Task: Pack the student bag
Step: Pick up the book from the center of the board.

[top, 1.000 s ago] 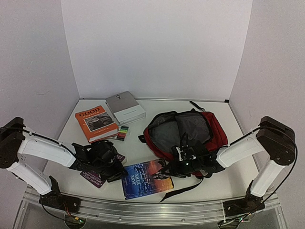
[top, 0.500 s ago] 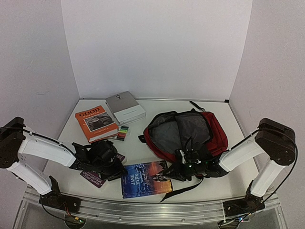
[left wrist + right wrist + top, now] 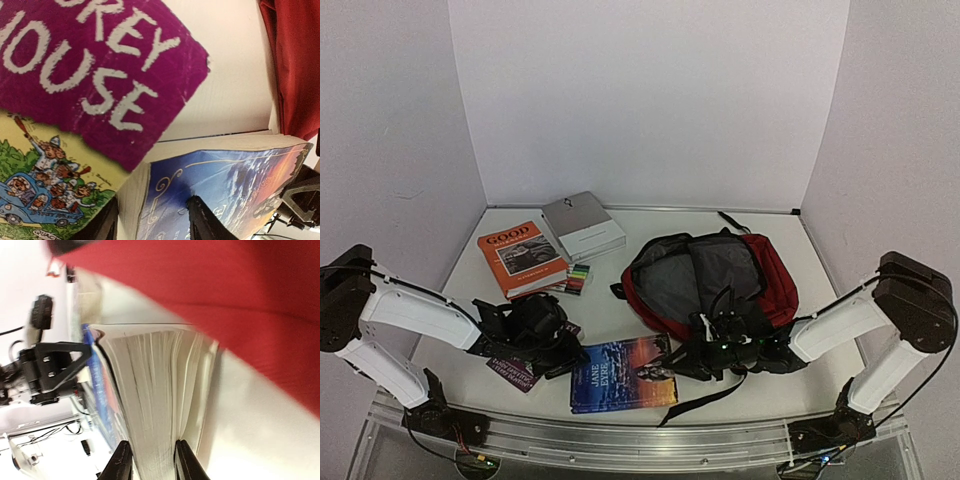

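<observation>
The student bag (image 3: 715,275), a red backpack, lies open at centre right with its grey lining showing; its red fabric also fills the right wrist view (image 3: 225,300). In front of it lies a blue Jane Eyre book (image 3: 620,375). My right gripper (image 3: 682,362) is shut on the book's right edge, and the right wrist view shows its gripper (image 3: 152,444) pinching the white page block (image 3: 155,390). My left gripper (image 3: 563,358) is at the book's left edge. Its jaws (image 3: 152,204) stand open astride that edge, one finger over the blue cover (image 3: 235,175).
A purple children's book (image 3: 515,370) lies under my left arm, close up in the left wrist view (image 3: 100,75). An orange book (image 3: 520,258), a grey box-like book (image 3: 583,226) and a pack of markers (image 3: 578,278) sit at the back left. A black bag strap (image 3: 705,400) trails forward.
My right gripper has stayed at the blue book's right edge. The book has slid slightly left. The left jaws have widened a little.
</observation>
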Controlling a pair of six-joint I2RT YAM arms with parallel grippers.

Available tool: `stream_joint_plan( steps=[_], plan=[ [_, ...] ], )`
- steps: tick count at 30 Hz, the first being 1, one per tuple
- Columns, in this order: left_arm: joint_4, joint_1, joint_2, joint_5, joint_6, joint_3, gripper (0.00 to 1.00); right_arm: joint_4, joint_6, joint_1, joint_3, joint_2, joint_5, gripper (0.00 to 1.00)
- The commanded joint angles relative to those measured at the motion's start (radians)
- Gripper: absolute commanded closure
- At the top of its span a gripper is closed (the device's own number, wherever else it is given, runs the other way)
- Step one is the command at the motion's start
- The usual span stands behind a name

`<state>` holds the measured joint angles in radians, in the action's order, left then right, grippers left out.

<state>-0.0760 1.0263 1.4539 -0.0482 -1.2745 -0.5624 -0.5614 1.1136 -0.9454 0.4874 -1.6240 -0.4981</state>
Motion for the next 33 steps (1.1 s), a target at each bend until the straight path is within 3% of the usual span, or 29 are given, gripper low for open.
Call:
stream_joint_plan(
  steps=[1,9,18,24,33],
  plan=[
    [-0.112,0.015,0.018,-0.011,0.06,-0.024,0.46,-0.256,0.021,-0.036,0.043,0.068,-0.074,1.0],
    [-0.363,0.015,-0.073,0.08,0.292,-0.16,0.19,-0.18,-0.018,-0.035,0.05,0.085,-0.029,1.0],
    [-0.4,0.057,-0.182,0.144,0.651,-0.258,0.03,-0.068,0.002,-0.035,0.091,0.097,0.016,1.0],
    [-0.362,0.138,-0.237,0.258,0.811,-0.271,0.01,-0.012,0.07,-0.035,0.104,0.096,0.06,1.0],
    [-0.15,0.46,-0.103,0.519,1.055,-0.269,0.04,0.068,0.149,-0.035,0.166,0.083,0.077,1.0]
  ],
)
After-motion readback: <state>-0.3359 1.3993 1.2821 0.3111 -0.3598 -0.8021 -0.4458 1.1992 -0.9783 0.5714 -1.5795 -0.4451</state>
